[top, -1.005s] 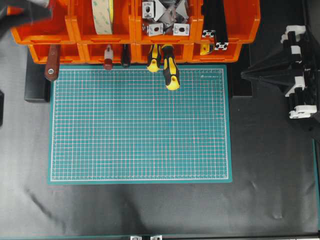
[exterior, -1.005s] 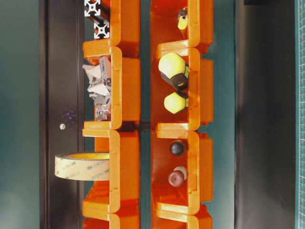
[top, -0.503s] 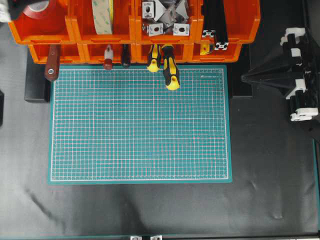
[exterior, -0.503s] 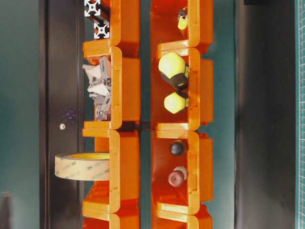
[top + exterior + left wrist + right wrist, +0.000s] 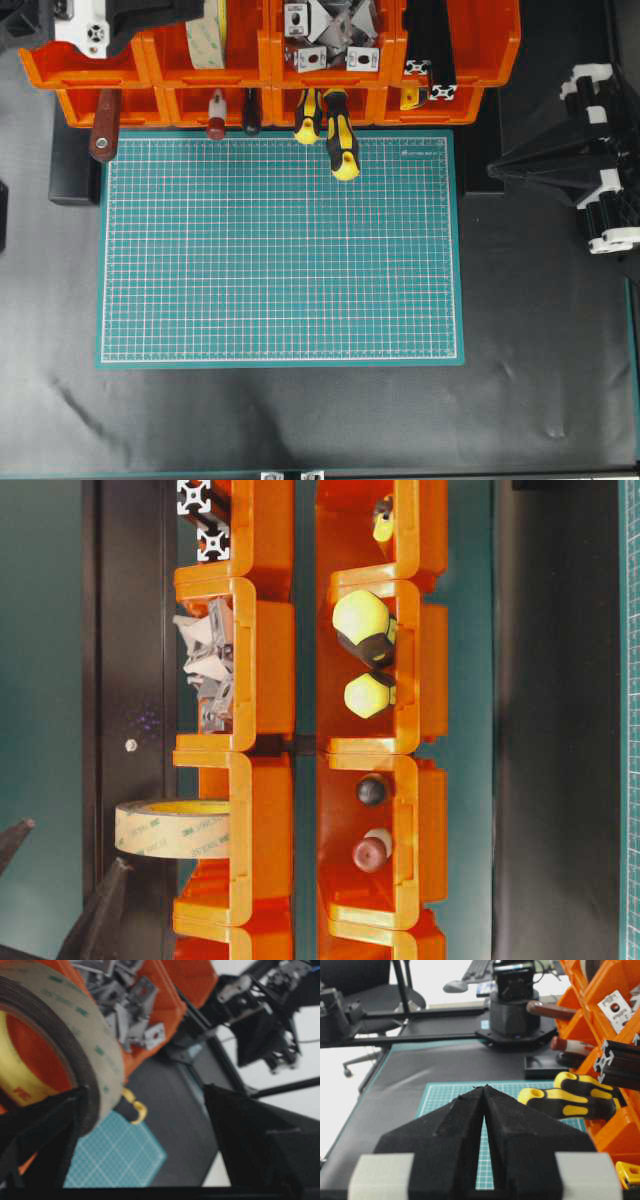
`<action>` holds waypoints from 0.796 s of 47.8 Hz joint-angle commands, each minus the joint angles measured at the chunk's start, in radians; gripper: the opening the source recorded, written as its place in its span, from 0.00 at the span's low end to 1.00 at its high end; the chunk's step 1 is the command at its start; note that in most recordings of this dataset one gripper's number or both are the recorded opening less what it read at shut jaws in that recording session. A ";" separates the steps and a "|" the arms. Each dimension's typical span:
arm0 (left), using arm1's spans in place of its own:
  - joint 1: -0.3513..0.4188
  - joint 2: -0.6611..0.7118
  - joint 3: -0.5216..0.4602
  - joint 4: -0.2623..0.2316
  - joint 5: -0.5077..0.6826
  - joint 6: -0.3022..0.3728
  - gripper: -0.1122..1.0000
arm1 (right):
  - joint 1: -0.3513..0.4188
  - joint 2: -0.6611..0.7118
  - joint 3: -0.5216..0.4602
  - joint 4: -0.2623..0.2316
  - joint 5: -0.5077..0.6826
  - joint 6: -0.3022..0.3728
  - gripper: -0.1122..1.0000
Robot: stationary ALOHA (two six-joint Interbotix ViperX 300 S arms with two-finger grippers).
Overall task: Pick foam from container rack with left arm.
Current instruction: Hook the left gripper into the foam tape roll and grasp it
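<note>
Approach step, grasp not yet made. At the rack's far-left end in the overhead view, left arm over the upper row of bins, partly out of frame. Left tool spread wide: in the left wrist view one dark finger low beside the foam, the other finger well to the right, with open air between. No pinch on anything.

Just right of that arm, second upper bin of the rack from the left: foam standing on edge, cream liner outward, black layer and yellow core showing in the wrist view. In the table-level view, same roll poking out past the rack's rim, two dark fingertips near it but apart from it. Whether the near finger touches the roll: cannot tell.

Next move, by judgement: bring the spread fingers astride the roll's wall, one inside the core and one outside, or across its width, then squeeze and lift straight out of the rack. Risk of nudging the roll sideways or catching the bin wall.

Far right of the rack, over the dark surface: right tool idle, fingers pressed together, holding nothing.
</note>
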 commanded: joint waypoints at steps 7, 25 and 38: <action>0.046 0.002 -0.028 0.003 0.051 0.003 0.91 | 0.012 0.003 -0.029 0.002 -0.012 -0.008 0.10; 0.067 0.083 -0.080 0.002 0.023 0.003 0.91 | 0.014 0.005 -0.028 0.000 -0.012 -0.011 0.10; 0.066 0.126 -0.109 0.003 0.021 0.003 0.91 | 0.020 0.005 -0.028 0.000 -0.012 -0.009 0.10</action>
